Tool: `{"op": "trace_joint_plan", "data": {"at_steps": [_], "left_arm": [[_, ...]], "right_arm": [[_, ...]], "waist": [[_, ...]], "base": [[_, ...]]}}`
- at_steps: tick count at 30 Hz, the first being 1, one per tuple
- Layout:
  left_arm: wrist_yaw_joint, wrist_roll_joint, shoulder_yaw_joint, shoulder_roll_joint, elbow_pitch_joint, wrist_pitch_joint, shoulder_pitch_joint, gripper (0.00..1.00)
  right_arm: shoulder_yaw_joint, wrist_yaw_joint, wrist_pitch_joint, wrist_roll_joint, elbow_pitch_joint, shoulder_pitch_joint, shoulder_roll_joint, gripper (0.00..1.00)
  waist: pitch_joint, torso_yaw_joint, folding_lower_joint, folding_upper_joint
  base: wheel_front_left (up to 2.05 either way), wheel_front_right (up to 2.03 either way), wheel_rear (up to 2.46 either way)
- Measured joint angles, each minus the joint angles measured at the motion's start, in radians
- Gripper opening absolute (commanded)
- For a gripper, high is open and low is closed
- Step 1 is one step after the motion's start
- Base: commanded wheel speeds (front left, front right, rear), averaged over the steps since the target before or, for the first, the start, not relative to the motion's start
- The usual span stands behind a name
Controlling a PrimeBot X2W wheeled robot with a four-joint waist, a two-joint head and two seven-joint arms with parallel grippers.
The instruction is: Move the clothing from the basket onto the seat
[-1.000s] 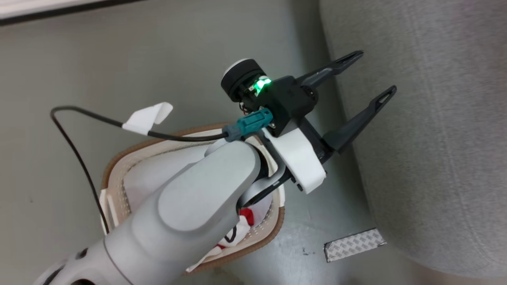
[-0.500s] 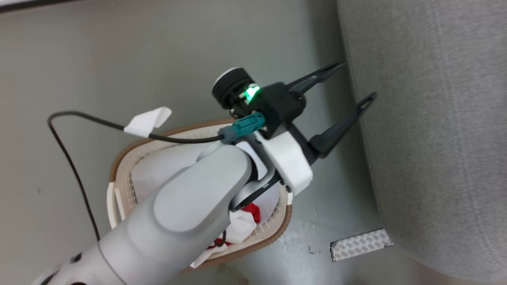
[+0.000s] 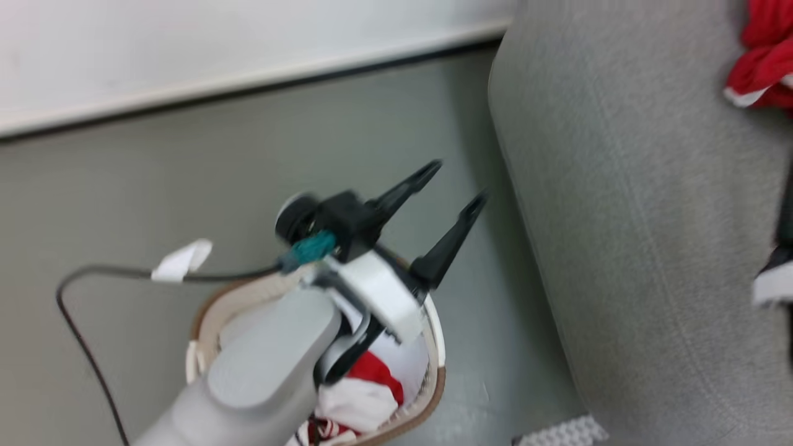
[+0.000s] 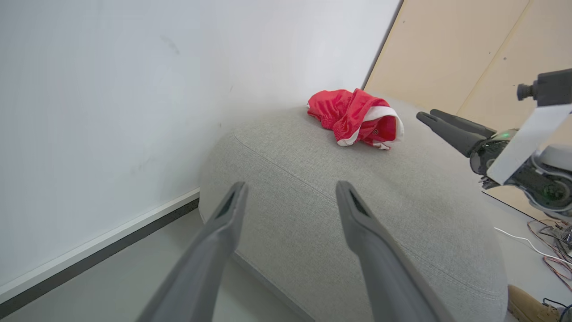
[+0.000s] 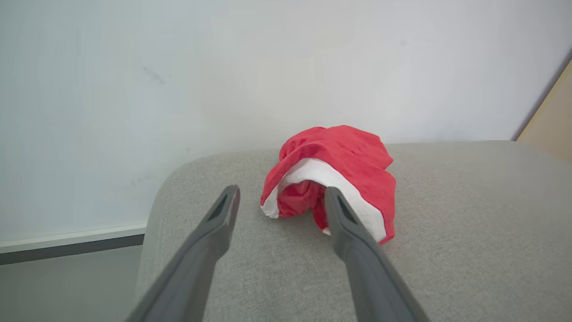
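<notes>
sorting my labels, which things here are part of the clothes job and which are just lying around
Part of the job: red garment lying on the seat; red and white clothing in the basket; left gripper and right gripper, both open.
Just lying about: textured floor plate; tan shoe; loose wires.
</notes>
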Motion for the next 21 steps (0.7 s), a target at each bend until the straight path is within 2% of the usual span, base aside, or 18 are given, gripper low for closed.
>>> {"op": "trace_joint_plan", "data": {"at_steps": [5, 9, 14, 21], "left_arm": [[0.029, -0.033, 0.025, 0.002, 0.036, -0.026, 0.119, 1.00], [0.047, -0.057, 0.043, 0.002, 0.058, -0.034, 0.211, 1.00], [0.072, -0.068, 0.085, 0.005, 0.071, -0.038, 0.321, 1.00], [0.131, -0.015, 0.213, 0.033, 0.057, -0.040, 0.507, 1.00]], "right_arm": [[0.081, 0.000, 0.000, 0.019, -0.122, 0.166, 0.030, 1.00], [0.103, 0.000, 0.000, 0.037, -0.191, 0.277, 0.038, 1.00], [0.092, 0.000, -0.002, 0.008, -0.256, 0.413, 0.068, 1.00], [0.083, 0.000, -0.002, -0.019, -0.299, 0.552, 0.124, 1.00]], "waist": [[-0.107, 0.020, -0.0001, -0.0001], [-0.196, 0.055, -0.0003, 0.0000], [-0.285, 0.131, -0.0003, 0.0000], [-0.390, 0.240, -0.0003, 0.0000]], "base": [[0.00, 0.00, 0.00], [0.00, 0.00, 0.00], [0.00, 0.00, 0.00], [0.00, 0.00, 0.00]]}}
